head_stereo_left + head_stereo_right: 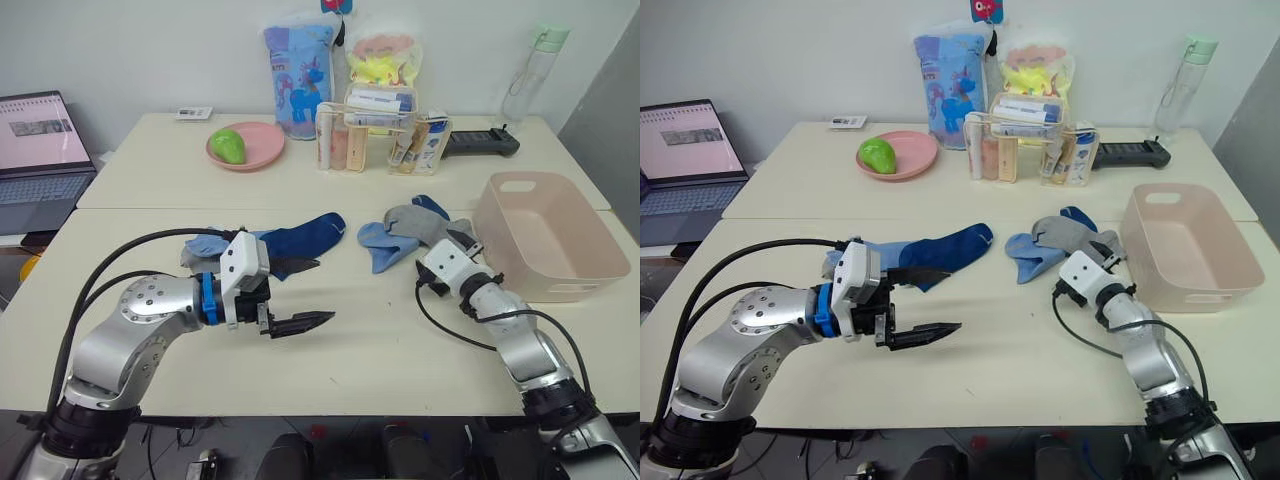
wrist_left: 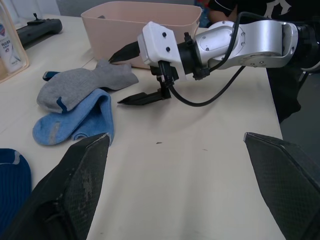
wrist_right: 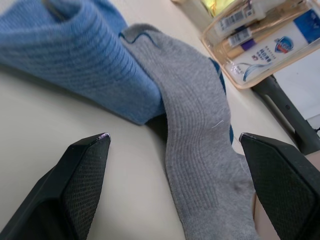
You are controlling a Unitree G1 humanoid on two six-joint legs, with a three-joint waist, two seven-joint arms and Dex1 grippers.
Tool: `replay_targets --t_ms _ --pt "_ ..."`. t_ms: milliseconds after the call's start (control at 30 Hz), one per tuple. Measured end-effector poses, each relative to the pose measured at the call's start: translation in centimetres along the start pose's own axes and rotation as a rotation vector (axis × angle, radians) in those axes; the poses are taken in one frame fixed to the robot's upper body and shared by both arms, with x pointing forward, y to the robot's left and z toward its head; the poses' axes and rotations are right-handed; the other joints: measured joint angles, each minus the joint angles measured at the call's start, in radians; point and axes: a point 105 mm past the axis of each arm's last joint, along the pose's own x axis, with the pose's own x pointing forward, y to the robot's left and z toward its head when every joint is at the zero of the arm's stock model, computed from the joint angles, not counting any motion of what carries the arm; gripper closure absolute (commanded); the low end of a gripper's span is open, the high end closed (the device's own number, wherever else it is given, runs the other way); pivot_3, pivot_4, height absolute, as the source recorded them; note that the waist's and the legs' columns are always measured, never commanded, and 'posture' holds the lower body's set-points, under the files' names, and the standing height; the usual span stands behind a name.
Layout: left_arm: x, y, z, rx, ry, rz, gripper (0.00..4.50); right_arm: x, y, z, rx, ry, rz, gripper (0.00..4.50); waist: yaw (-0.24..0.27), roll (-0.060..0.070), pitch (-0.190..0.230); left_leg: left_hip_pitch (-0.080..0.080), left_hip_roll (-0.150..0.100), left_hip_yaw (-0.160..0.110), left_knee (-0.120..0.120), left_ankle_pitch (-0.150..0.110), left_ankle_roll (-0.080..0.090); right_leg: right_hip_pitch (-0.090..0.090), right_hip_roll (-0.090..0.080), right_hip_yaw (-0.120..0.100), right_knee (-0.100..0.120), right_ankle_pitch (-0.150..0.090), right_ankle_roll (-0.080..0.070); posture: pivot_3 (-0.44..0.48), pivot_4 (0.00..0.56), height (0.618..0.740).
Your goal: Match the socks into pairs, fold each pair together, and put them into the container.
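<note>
Two heaps of socks lie mid-table. The left heap has a navy sock [image 1: 305, 237] lying over a light blue sock [image 1: 205, 245]. The right heap holds a light blue sock [image 1: 378, 240], a grey sock [image 1: 415, 222] and a navy sock [image 1: 430, 205] peeking out behind. My left gripper [image 1: 305, 295] is open just in front of the left heap, holding nothing. My right gripper [image 1: 472, 256] is open at the near edge of the right heap; the grey sock [image 3: 200, 150] lies between its spread fingers. The pale pink container [image 1: 545, 235] stands at the right, beside that gripper.
A pink plate [image 1: 262, 148] with a green fruit, a clear organiser of tubes [image 1: 365, 135], snack bags, a bottle [image 1: 528, 75] and a black controller [image 1: 482, 142] line the back table. A laptop [image 1: 40, 160] sits at the far left.
</note>
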Motion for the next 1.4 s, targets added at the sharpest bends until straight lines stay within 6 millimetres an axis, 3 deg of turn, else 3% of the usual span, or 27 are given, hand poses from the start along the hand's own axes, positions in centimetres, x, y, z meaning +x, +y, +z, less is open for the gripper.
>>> replay_targets --t_ms 33,167,500,800,900,1067,1267,1400 --pt "0.0 0.0 0.0 0.0 0.0 0.001 0.0 0.4 -0.2 0.0 0.004 0.003 -0.007 0.04 0.0 0.0 0.0 0.0 0.0 0.0 0.0 0.0 0.0 0.0 0.0 0.0 0.0 0.0 0.0 0.0 0.15 0.703" --pt "0.2 -0.1 0.4 0.013 -0.007 0.004 0.0 1.5 -1.2 -0.2 0.006 0.02 -0.045 0.9 -0.001 0.0 0.0 0.0 0.0 0.0 0.0 0.0 0.0 -0.001 0.0 0.0 0.001 0.0 0.0 0.0 0.15 0.703" --pt "0.9 0.0 0.7 0.006 -0.024 0.014 0.0 1.8 -1.5 -0.5 0.037 0.011 -0.048 4.39 0.0 0.0 0.0 -0.001 0.0 0.001 0.0 0.0 0.0 -0.003 0.0 0.001 0.002 0.0 0.0 0.0 0.15 0.703" --pt "1.0 0.1 0.8 0.007 -0.034 0.029 0.0 1.3 -2.7 2.3 0.079 -0.094 -0.066 4.45 0.0 0.0 0.0 -0.001 0.0 0.001 0.0 0.0 0.0 -0.003 0.0 0.001 0.002 0.0 0.0 0.0 0.15 0.703" --pt "0.9 0.2 0.7 0.006 -0.033 0.035 0.0 0.6 -3.3 4.3 0.076 -0.157 -0.058 4.45 0.0 0.0 0.0 -0.002 0.0 0.001 0.0 0.0 0.0 -0.004 0.0 0.001 0.002 0.0 0.0 0.0 0.15 0.703" --pt "0.1 0.5 0.1 -0.001 -0.004 0.065 0.0 -2.2 -5.3 8.7 0.028 -0.301 -0.027 4.45 0.001 0.0 0.0 -0.002 0.001 0.0 0.0 0.0 0.001 -0.003 0.0 0.001 0.001 0.0 0.0 0.0 0.15 0.703" --pt "-2.4 1.6 0.3 0.009 0.036 0.143 0.0 -4.7 -2.4 11.3 0.033 -0.422 0.14 4.45 0.0 0.0 0.001 -0.002 0.001 -0.001 0.0 0.0 0.001 -0.003 0.0 0.001 0.002 0.0 0.0 0.0 0.15 0.703" --pt "-3.6 0.6 -1.0 -0.044 0.115 0.104 0.0 -6.1 -0.3 12.2 0.034 -0.478 0.246 4.45 0.0 0.0 0.001 -0.002 0.001 -0.001 0.0 0.0 0.001 -0.003 0.0 0.001 0.001 0.0 0.0 0.0 0.15 0.703"
